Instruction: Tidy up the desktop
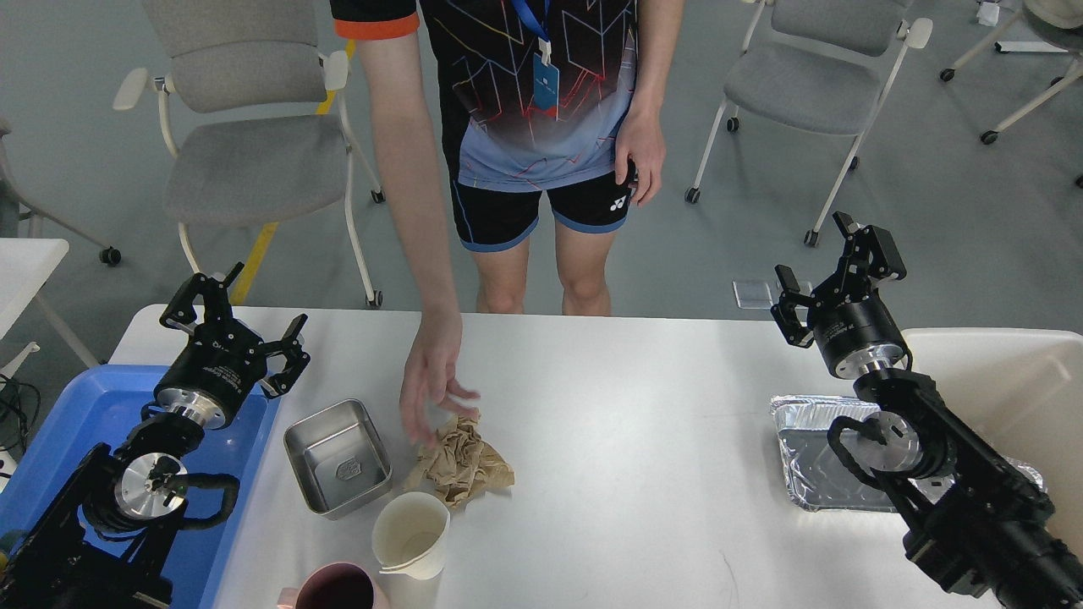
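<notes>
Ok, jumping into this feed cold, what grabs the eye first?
A person's hand reaching over the far edge of the desktop, right above the crumpled brown paper left of centre. Both grippers, left gripper and right gripper, are raised and open, holding nothing.

On the worktop [643, 440], a tin [337, 457] sits left of the paper ball [461, 461]. A person's hand [433, 381] is over the paper. Two cups [411, 534] [334, 588] stand in front of them, near the front edge. A tray [110, 406] lies at the far left. At the right lies a foil pan [804, 457], with a bin [1007, 381] just beside it, further right.
</notes>
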{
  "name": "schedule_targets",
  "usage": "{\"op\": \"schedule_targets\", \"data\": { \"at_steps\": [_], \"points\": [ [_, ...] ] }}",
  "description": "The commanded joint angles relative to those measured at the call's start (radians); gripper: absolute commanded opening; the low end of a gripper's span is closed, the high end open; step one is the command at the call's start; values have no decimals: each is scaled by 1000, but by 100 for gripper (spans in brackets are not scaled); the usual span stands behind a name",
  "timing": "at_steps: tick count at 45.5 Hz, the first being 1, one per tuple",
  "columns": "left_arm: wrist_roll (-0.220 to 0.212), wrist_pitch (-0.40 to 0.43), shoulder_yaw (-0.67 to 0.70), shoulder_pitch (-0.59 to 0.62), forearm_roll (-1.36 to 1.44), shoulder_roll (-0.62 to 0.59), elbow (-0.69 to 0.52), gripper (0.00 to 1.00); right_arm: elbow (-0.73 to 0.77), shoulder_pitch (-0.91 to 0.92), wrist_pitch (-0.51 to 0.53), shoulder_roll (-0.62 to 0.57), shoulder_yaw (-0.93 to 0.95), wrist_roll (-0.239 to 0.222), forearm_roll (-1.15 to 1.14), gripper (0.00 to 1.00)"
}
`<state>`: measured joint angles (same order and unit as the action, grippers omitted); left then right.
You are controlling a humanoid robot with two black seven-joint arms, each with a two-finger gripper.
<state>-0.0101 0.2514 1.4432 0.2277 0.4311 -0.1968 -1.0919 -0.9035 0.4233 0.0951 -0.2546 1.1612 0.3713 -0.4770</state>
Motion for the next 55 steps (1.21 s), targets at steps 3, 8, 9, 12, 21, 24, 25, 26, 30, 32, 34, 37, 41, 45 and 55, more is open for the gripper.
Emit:
{"op": "schedule_targets", "data": {
  "at_steps": [3,8,9,12,21,24,25,26,30,32,34,37,41,45,55],
  "points": [
    [1,-40,-21,-37,8,-75,-109,97,2,2,0,0,0,0,0,100],
    [-11,-49,-79,-86,20,-188,-193,97,2,3,0,2,0,0,0,100],
    [-13,-55,-93,-96,23,-217,-213,97,2,5,0,2,0,0,0,100],
    [-14,-66,-147,-125,34,-321,-275,97,2,5,0,3,-2,-2,0,100],
    [-53,-60,-372,-122,43,-719,-445,97,2,5,0,3,-2,-2,0,100],
    [-68,-47,-441,-100,43,-854,-497,97,2,5,0,3,-2,0,0,100],
    [-74,-40,-466,-88,43,-895,-516,97,2,6,0,3,-3,-2,0,100],
    [-85,-29,-493,-74,43,-935,-534,97,2,6,0,3,-3,-2,0,100],
    [-142,20,-618,8,44,-1107,-602,96,2,6,0,3,-3,-2,0,100],
    [-163,34,-647,25,44,-1153,-617,96,2,5,0,5,-3,-2,0,100],
    [-180,48,-664,29,44,-1191,-626,96,2,5,0,6,-2,0,0,100],
    [-197,83,-675,27,49,-1240,-631,96,2,5,0,6,-3,-2,0,100],
    [-206,130,-701,24,51,-1302,-646,95,2,5,0,6,-3,-2,0,100],
    [-203,158,-724,22,54,-1371,-657,94,2,5,0,6,-3,-2,0,100],
    [-200,235,-725,21,54,-1429,-661,94,3,3,0,6,-5,-2,0,100]
  ]
}}
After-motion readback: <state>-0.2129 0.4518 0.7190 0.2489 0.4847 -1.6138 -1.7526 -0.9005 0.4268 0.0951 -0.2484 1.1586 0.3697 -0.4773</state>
